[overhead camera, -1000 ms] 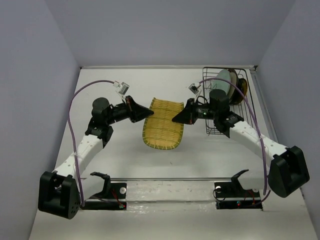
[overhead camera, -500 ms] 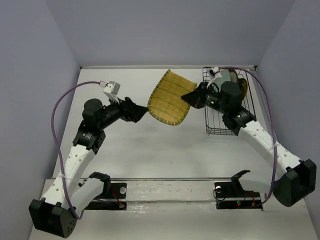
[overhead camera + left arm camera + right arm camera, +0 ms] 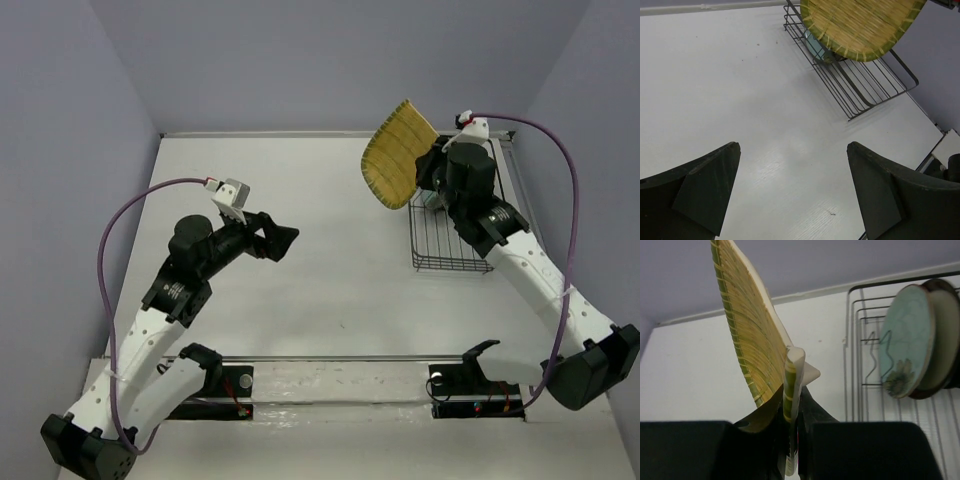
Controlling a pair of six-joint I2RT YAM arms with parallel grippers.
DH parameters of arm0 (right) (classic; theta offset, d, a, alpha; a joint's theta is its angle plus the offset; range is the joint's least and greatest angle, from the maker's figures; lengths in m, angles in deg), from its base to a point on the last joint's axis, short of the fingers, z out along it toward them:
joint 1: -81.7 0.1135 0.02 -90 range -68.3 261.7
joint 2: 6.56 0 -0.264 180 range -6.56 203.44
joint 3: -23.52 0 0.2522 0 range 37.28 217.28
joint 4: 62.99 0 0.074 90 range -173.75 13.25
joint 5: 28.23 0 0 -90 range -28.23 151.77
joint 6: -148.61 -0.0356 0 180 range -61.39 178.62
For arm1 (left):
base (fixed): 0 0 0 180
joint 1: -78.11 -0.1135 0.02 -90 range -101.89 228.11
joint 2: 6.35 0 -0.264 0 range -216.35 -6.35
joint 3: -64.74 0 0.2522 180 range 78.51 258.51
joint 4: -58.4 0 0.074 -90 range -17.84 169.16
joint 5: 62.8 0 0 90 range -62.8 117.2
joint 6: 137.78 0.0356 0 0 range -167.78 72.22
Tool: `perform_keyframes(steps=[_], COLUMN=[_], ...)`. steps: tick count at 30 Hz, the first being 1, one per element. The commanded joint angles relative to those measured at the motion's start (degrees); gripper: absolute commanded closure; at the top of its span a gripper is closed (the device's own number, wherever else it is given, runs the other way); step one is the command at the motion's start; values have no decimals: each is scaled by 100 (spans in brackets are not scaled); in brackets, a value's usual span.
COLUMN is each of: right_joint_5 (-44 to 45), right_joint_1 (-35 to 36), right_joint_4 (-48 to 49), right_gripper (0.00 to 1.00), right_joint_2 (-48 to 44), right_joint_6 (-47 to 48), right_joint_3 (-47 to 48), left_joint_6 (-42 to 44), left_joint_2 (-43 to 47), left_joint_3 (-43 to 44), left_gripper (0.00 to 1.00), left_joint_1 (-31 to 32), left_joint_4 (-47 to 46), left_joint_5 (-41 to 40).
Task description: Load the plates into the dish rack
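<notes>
our right pincer (image 3: 791, 412) gripping the yellow plate (image 3: 395, 156) upright beside the rack (image 3: 452, 246), our left pincer (image 3: 283, 242) open over the worktop (image 3: 335, 295)

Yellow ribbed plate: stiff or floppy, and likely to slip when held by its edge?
Probably stiff: the yellow ribbed plate shows no sag though the right claw pinches only one edge. Seemingly light, since that narrow pinch carries it aloft. Its ribs likely resist slipping, though it could pivot.

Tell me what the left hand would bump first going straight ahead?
Probably the black wire dish rack, past bare white table. The open left hand may tilt downward, though.
</notes>
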Motion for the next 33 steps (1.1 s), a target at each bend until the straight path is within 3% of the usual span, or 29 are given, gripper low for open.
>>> perform_keyframes(steps=[1,7,19,33], right_joint_5=[2058,3156,4151,3721], right_joint_1=[-29,-29,-29,-600], right_joint_4=[229,439,1230,1565], right_gripper=[93,93,93,93], right_joint_2=[210,957,2003,2338], right_joint_6=[479,997,1692,1701], right_joint_3=[567,858,1068,1183], left_joint_6=[165,243,340,340], left_joint_2=[264,457,475,334], left_joint_3=[-66,-75,-48,-66], left_gripper=[1,1,1,1], left_joint_1=[178,363,724,732], left_joint_4=[-137,-119,30,30], left_joint_5=[-136,-223,-461,-496])
